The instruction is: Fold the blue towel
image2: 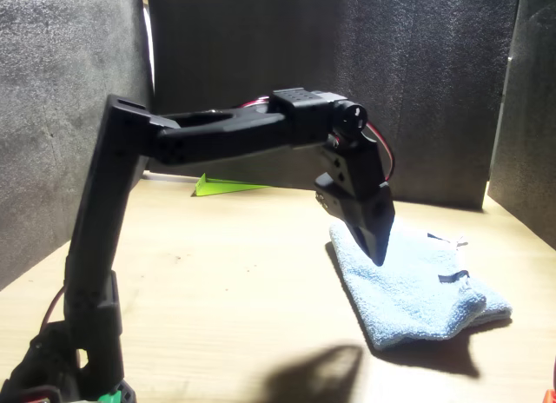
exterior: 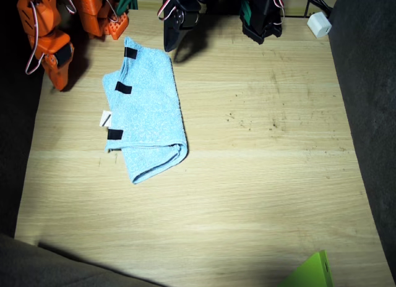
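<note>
The left arm's claw [image2: 375,238], the black one, hangs point-down just above the near edge of the blue towel [exterior: 148,111], its two fingers pressed together into a closed wedge with nothing between them. In the fixed view its tip [exterior: 172,36] sits just beyond the towel's top right corner, apart from the cloth. The towel lies on the wooden table [exterior: 266,175], toward the right arm's side, already doubled into a long strip, with three black tape strips [exterior: 123,87] and a white tag [exterior: 106,119] along one long edge and a rounded fold at the far end. The right arm's orange claw [exterior: 114,24] hangs by the table's left edge, clear of the towel; whether it is open I cannot tell. To fold again well, the black claw would probably need to open, come down on a corner and pinch both layers together, then carry it across low and evenly, so the layers stay aligned.
</note>
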Available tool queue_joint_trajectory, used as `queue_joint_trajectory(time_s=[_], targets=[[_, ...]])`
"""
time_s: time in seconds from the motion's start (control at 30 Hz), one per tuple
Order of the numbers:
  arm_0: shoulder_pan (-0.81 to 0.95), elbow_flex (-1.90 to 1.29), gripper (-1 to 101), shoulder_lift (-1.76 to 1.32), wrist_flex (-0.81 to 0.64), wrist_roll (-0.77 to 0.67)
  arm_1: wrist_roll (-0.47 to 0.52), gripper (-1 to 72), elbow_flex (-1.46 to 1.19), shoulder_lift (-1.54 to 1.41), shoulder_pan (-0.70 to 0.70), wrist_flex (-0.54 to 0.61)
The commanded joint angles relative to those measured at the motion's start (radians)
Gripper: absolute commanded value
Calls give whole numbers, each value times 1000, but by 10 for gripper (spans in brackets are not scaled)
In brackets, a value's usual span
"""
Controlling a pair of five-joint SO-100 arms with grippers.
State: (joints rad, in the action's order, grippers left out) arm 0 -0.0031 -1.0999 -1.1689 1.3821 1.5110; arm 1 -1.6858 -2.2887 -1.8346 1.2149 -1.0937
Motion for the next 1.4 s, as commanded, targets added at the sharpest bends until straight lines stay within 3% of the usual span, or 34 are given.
queue_joint_trajectory(time_s=[0.0,0.2,0.37,0.53,0.9,1.13,1.37], targets=[[3,8,-5,-5,-40,8,-8,-1,-18,-58,11,9],[63,-31,-5,89,-92,-61,-5,-1,-25,-63,11,14],[229,-153,-5,-26,-101,-124,-2,-1,-34,-86,15,14],[488,-598,-5,-359,-252,-109,-2,-1,-35,-87,15,14],[1180,-1195,-5,-1043,-275,-75,20,-1,-38,-80,20,20],[1351,-1312,-4,-1071,-347,-75,31,-1,-81,-149,-11,29],[1391,-1292,-4,-960,-367,-117,52,-1,-172,-310,-11,35]])
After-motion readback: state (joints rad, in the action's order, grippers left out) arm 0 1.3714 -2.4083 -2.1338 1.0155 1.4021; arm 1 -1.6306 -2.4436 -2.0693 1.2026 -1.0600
